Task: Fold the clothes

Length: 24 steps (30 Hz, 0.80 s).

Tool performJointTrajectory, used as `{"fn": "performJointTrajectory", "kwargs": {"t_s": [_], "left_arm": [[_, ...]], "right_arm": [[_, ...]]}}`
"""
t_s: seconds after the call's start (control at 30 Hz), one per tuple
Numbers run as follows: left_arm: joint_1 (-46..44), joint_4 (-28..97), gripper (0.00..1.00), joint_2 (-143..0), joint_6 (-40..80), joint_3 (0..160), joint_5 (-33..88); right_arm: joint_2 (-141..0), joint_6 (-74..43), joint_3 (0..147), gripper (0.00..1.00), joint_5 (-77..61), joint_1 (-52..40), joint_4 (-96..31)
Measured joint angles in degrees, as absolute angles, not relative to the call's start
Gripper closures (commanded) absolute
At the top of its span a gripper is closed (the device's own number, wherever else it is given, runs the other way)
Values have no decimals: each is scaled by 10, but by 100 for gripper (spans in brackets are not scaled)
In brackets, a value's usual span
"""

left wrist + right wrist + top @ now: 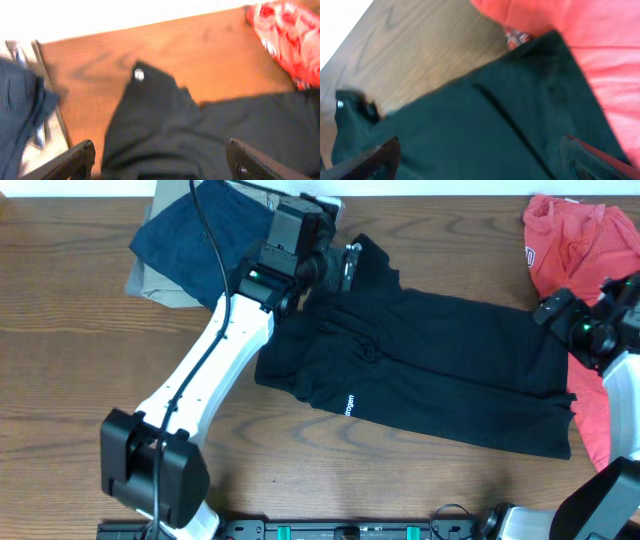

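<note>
Lying across the brown bench [70, 350] is the black T-shirt [440, 350], a bit crumpled. My left hand [162, 160] is wide open over its collar end, holding nothing. My right hand [485, 157] is wide open over the other end.

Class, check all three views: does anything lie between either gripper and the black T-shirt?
Nothing visible does. The left gripper and the right gripper both hang open directly over the black T-shirt, bare cloth between their fingers. The red garment lies at its edge, not on it.
</note>
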State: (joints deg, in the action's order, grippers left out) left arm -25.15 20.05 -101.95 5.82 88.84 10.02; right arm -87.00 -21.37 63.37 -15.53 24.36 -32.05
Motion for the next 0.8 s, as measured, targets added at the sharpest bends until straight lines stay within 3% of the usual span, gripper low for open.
{"fn": "performJointTrajectory", "kwargs": {"t_s": [0.23, 0.3, 0.37, 0.53, 0.67, 0.73, 0.8], "left_arm": [[-252, 109, 18, -1117, 51, 889, 101], [-252, 97, 23, -1147, 49, 889, 101], [-252, 88, 33, -1177, 48, 889, 101], [-252, 106, 39, -1206, 44, 888, 100], [-252, 167, 43, -1194, 47, 888, 99], [-252, 230, 50, -1177, 48, 887, 101], [-252, 296, 71, -1153, 52, 886, 101]], "right_arm": [[-870, -205, 634, 2, -129, 227, -359], [-870, -201, 634, 9, -126, 223, -368], [-870, -199, 634, 18, -125, 218, -382], [-870, -192, 634, 52, -124, 194, -412], [-870, -188, 634, 53, -125, 162, -430], [-870, -188, 634, 52, -125, 146, -438], [-870, -188, 634, 51, -125, 133, -443]]}}
